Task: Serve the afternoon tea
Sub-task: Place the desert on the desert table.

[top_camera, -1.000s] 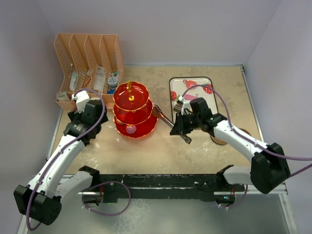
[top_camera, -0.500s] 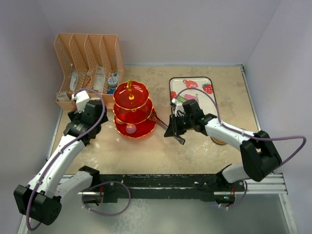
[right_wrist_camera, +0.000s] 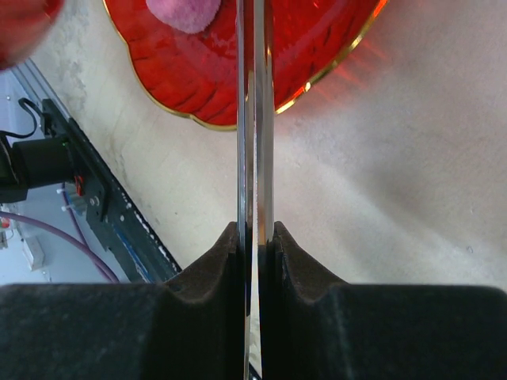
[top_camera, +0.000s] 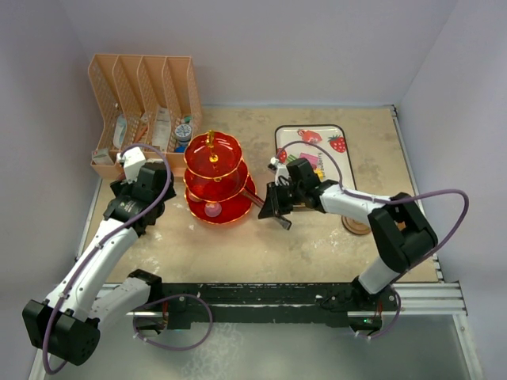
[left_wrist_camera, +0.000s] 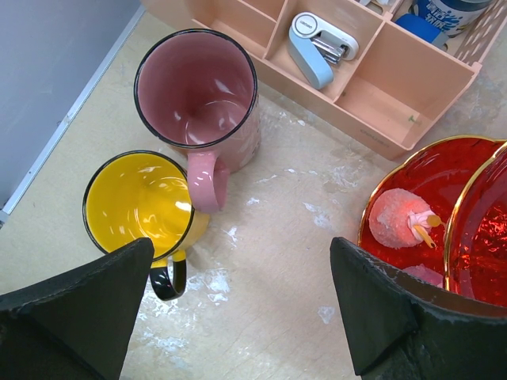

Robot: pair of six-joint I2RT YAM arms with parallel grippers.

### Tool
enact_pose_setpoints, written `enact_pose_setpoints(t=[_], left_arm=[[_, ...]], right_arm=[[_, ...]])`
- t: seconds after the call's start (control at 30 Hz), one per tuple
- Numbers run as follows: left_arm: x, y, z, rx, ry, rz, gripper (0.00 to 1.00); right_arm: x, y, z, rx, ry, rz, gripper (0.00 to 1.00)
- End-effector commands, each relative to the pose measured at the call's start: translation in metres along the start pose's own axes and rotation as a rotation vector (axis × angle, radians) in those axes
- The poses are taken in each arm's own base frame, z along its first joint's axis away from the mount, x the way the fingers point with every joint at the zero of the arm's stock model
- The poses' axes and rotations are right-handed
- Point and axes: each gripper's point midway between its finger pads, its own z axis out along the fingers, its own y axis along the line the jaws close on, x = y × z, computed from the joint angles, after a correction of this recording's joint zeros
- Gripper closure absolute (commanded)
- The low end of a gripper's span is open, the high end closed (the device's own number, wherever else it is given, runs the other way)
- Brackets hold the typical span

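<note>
The red three-tier stand (top_camera: 212, 178) with gold rims stands left of centre; a pink sweet (top_camera: 211, 209) lies on its bottom tier. My right gripper (top_camera: 273, 204) (right_wrist_camera: 255, 231) is shut on the metal tongs (right_wrist_camera: 255, 119), whose closed tips reach over the bottom tier's rim (right_wrist_camera: 317, 32) beside a pink sweet (right_wrist_camera: 186, 12). My left gripper (left_wrist_camera: 242, 253) hangs open over bare table between the mugs and the stand. The pink mug (left_wrist_camera: 198, 99) and yellow mug (left_wrist_camera: 139, 198) stand upright and empty, touching. A pink cake (left_wrist_camera: 400, 218) sits on the stand's lowest tier.
A peach desk organiser (top_camera: 146, 95) holding a stapler (left_wrist_camera: 317, 47) stands at the back left, close behind the mugs. The white strawberry-print tray (top_camera: 317, 150) lies behind my right arm. A wooden coaster (top_camera: 356, 226) lies under that arm. The black rail (top_camera: 261, 297) runs along the near edge.
My right gripper has carried the tongs leftwards from beside the tray to the stand's bottom tier. The left arm has not moved.
</note>
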Motion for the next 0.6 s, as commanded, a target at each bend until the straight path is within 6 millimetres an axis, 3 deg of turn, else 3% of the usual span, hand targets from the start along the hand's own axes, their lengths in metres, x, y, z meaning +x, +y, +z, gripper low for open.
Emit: enact_pose_setpoints(t=[0.0, 0.57], left_arm=[[-0.011, -0.001, -0.003, -0.006, -0.033, -0.018, 0.10], [-0.012, 0.000, -0.002, -0.009, -0.032, -0.015, 0.10]], right_arm=[[-0.040, 0.033, 0.000, -0.110, -0.087, -0.085, 0.91], [-0.036, 0.028, 0.025, -0.084, -0.019, -0.126, 0.87]])
